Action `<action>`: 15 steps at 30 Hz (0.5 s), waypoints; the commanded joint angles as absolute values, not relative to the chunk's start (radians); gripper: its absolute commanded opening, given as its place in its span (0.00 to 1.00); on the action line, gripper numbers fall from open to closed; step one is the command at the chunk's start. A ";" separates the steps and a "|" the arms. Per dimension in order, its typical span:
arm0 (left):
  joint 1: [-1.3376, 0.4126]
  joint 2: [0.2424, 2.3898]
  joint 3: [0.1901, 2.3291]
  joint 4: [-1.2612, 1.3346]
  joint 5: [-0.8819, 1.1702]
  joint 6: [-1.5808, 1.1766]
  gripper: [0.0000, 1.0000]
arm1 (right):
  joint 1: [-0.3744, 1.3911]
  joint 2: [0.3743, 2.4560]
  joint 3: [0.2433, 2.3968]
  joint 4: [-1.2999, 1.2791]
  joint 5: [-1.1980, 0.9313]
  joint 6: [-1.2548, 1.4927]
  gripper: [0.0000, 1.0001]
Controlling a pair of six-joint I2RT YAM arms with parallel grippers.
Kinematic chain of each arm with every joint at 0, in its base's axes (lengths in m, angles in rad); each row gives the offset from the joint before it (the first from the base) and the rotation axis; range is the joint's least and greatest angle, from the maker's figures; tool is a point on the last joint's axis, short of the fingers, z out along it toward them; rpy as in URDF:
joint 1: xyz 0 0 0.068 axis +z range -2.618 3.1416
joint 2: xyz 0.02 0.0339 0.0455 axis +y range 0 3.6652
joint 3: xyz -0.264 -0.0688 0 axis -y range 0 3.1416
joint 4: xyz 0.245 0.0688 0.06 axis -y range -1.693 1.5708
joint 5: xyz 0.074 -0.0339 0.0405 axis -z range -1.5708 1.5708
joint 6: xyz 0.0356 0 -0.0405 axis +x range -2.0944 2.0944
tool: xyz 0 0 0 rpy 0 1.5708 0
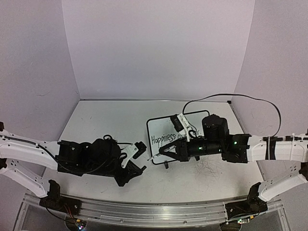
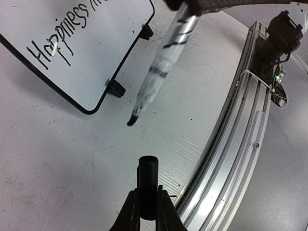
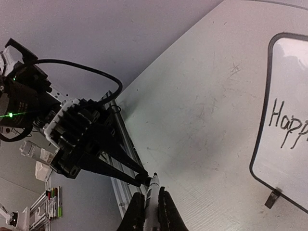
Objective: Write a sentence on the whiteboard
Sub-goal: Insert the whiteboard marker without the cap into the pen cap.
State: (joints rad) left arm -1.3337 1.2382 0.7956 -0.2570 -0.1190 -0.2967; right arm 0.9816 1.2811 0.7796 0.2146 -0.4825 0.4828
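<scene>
The left wrist view best shows what the left gripper (image 2: 147, 197) has. Its two fingers are pressed in on a short black cap (image 2: 147, 168), with the open end pointing away from them. The marker (image 2: 166, 62) slants down from the top of that view, its dark tip bare and outside the cap's mouth, over the scratched table (image 2: 57, 168). From above, this grip stands out against the pale table.

The right wrist view gives the other side. The right gripper (image 3: 150, 198) is closed around the marker's barrel, and the left arm's fingers reach in from the left toward its tip. In this view cap and tip look almost touching, while the left wrist view shows a gap between them.

The whiteboard (image 1: 179, 136) lies on the table right of centre, in front of the right arm, with two black feet (image 2: 115, 88) on its near edge. The sentence (image 1: 168, 139) runs along it. "Happiness" reads clearly in the left wrist view and only "Happ" in the right wrist view. From above, the right arm hides the later words.

Low left in the right wrist view, a few coloured pens (image 3: 54, 197) lie off the table; whether a holder keeps them cannot be told
</scene>
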 commanded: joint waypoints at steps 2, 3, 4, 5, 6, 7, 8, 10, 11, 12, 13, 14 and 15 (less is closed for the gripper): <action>-1.362 1.190 0.732 -0.124 -0.128 -0.183 0.00 | 1.008 1.297 0.787 0.303 -0.534 0.495 0.00; -1.364 1.181 0.726 -0.123 -0.132 -0.180 0.00 | 1.008 1.285 0.778 0.309 -0.531 0.499 0.00; -1.364 1.172 0.719 -0.122 -0.133 -0.178 0.00 | 1.008 1.273 0.771 0.312 -0.527 0.500 0.00; -1.364 1.162 0.714 -0.120 -0.133 -0.178 0.00 | 1.009 1.264 0.765 0.315 -0.528 0.502 0.00; -1.363 1.153 0.709 -0.117 -0.133 -0.178 0.00 | 1.008 1.261 0.761 0.315 -0.531 0.504 0.00; -1.364 1.146 0.704 -0.113 -0.135 -0.177 0.00 | 1.008 1.267 0.762 0.315 -0.540 0.505 0.00; -1.364 1.140 0.702 -0.110 -0.136 -0.177 0.00 | 1.008 1.274 0.763 0.314 -0.550 0.506 0.00; -1.365 1.133 0.699 -0.109 -0.137 -0.174 0.00 | 1.009 1.292 0.769 0.316 -0.569 0.509 0.00; -1.365 1.130 0.699 -0.109 -0.137 -0.173 0.00 | 1.009 1.301 0.772 0.317 -0.572 0.511 0.00; -1.365 1.128 0.700 -0.109 -0.136 -0.173 0.00 | 1.009 1.308 0.774 0.317 -0.574 0.513 0.00; -1.364 1.127 0.701 -0.108 -0.136 -0.173 0.00 | 1.010 1.315 0.778 0.319 -0.577 0.513 0.00; -1.364 1.127 0.702 -0.108 -0.136 -0.173 0.00 | 1.010 1.320 0.780 0.321 -0.582 0.512 0.00; -1.365 1.127 0.703 -0.109 -0.136 -0.174 0.00 | 1.011 1.324 0.782 0.322 -0.584 0.512 0.00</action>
State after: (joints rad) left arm -1.3605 1.1494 0.7044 -0.1522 -0.1253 -0.1930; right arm 1.0046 1.2997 0.7643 0.2735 -0.5512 0.5030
